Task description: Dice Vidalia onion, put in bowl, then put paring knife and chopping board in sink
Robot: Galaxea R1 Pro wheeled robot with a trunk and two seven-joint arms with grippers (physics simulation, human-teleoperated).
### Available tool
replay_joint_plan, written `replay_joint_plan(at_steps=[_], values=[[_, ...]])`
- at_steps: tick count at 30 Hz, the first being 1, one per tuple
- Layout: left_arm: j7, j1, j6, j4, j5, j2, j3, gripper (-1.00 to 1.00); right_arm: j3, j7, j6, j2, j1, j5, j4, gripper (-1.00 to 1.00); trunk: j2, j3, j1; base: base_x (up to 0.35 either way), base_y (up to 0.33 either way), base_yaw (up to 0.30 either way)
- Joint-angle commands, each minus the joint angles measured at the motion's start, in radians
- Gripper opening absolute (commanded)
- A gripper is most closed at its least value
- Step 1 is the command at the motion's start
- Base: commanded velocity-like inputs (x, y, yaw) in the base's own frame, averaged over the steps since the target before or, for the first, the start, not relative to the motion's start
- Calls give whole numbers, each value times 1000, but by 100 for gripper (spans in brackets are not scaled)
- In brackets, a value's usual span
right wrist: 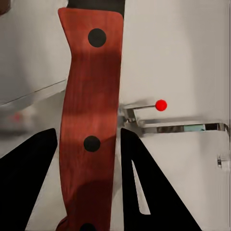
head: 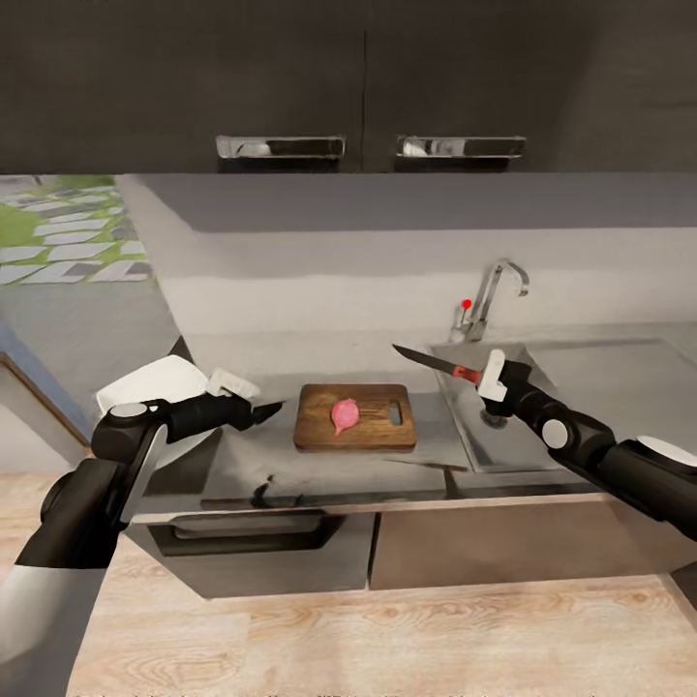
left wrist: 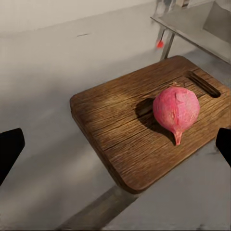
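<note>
The pink Vidalia onion (head: 345, 414) (left wrist: 175, 108) lies on the brown chopping board (head: 373, 433) (left wrist: 120, 125), which rests on the grey countertop (head: 290, 469). My left gripper (head: 268, 411) (left wrist: 115, 149) hovers open just left of the board, its fingers (left wrist: 9, 150) wide apart and empty. To the right, my right gripper (head: 481, 377) (right wrist: 86, 137) is shut on the paring knife's (head: 436, 363) reddish handle (right wrist: 91, 120), held above the sink's (head: 561, 382) left edge with the dark blade pointing left toward the board. The white bowl (head: 145, 385) sits at the far left, partly behind my left arm.
The chrome tap (head: 496, 290) (right wrist: 159, 126) with its red dot stands behind the sink. Dark wall cabinets (head: 368, 87) hang overhead. Grey and light brown fronts sit below the worktop, with pale wooden floor (head: 387, 639) in front.
</note>
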Motion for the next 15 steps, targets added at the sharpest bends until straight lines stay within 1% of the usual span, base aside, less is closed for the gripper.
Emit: replay_joint_plan(at_steps=[1,5,7,9,11,12,13,15], values=[[-2,-1,7,0,2,1,-1,100,4,0,8,-1,-3,10,-2,-100,-2,-2,1,-50,89,0],[-2,-1,6,1,2,-2,-3,100,25,0,11,-1,-3,13,-2,-100,-2,-2,1,-15,62,0],[-2,-1,6,2,2,-3,-4,100,31,0,10,1,-3,13,-2,-100,-2,-2,1,-4,210,0],[-2,-1,6,2,2,-4,-4,100,34,0,10,10,-3,13,-2,-100,-2,-2,1,-2,262,0],[-2,-1,7,3,2,-4,-4,100,35,0,12,34,-3,13,-1,-100,-2,-2,1,-1,275,0],[-3,-1,7,3,2,-5,-5,100,35,0,12,58,-3,13,0,-100,-2,-2,1,0,248,0],[-2,-1,7,3,2,-5,-5,100,35,0,13,72,-3,13,1,-100,-2,-2,1,0,181,0],[-2,-1,7,3,2,-5,-6,100,34,0,15,92,-3,14,2,-100,-2,-2,1,0,95,0]])
